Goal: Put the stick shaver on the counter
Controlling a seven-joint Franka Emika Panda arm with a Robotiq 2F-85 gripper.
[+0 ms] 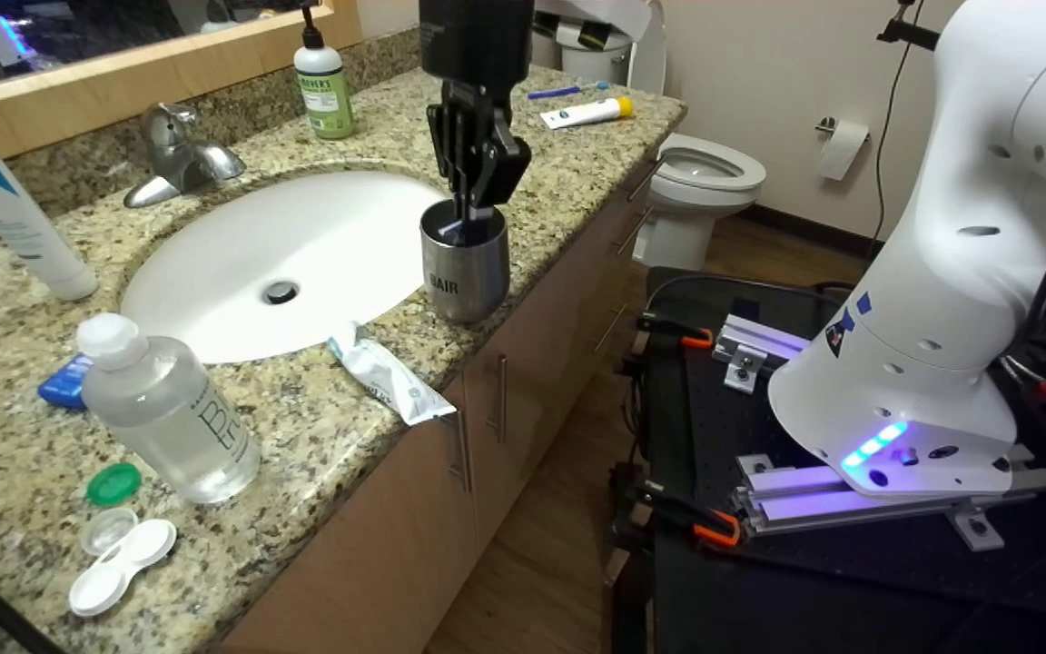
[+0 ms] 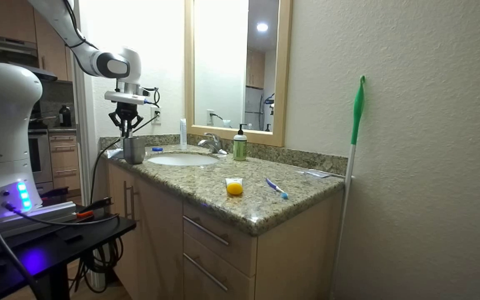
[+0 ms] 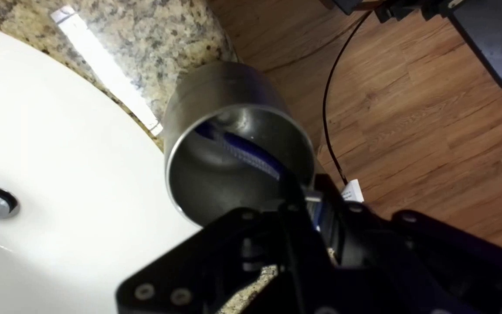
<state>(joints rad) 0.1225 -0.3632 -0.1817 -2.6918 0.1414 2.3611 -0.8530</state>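
The steel cup (image 1: 467, 277) stands upright on the granite counter (image 1: 305, 445), beside the sink near the front edge. It shows also in an exterior view (image 2: 134, 151) and in the wrist view (image 3: 222, 87). The blue stick shaver (image 3: 253, 150) leans inside the cup, its upper end at the rim; in an exterior view only a bit of blue (image 1: 452, 229) shows. My gripper (image 3: 305, 187) points down at the rim, as in both exterior views (image 1: 470, 218) (image 2: 127, 134). Its fingers are close together with the shaver's upper end between them, shut on it. The fingers partly hide the shaver.
The white oval sink (image 1: 332, 227) lies beside the cup. A white toothpaste tube (image 1: 391, 377) lies near the front edge. A clear bottle (image 1: 173, 422), faucet (image 1: 180, 150), soap dispenser (image 1: 323, 91), yellow-capped tube (image 2: 234, 186) and toothbrush (image 2: 276, 188) are on the counter.
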